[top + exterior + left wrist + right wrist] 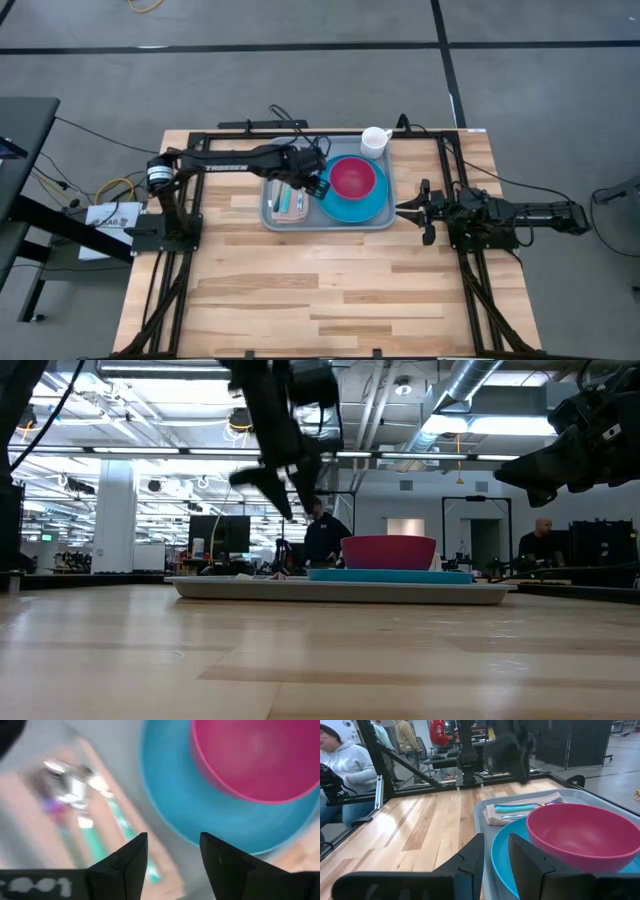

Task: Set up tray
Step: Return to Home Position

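Observation:
The grey-blue tray (300, 224) lies flat on the wooden table, toward its far side. On it a bright blue plate (368, 205) carries a pink bowl (352, 177). Beside the plate on the tray lies a beige napkin (284, 203) with teal-handled cutlery (517, 807) on top. My left gripper (317, 186) hovers open above the tray, over the gap between napkin and plate (172, 852). My right gripper (403, 208) waits just off the tray's right rim, fingers a little apart (496, 855). A white cup (375, 141) stands on the tray by its far rim.
The black frame rails (455, 190) run along both sides and the far edge of the table. The near half of the table (320, 300) is bare wood. People show in the room beyond the table (340, 765).

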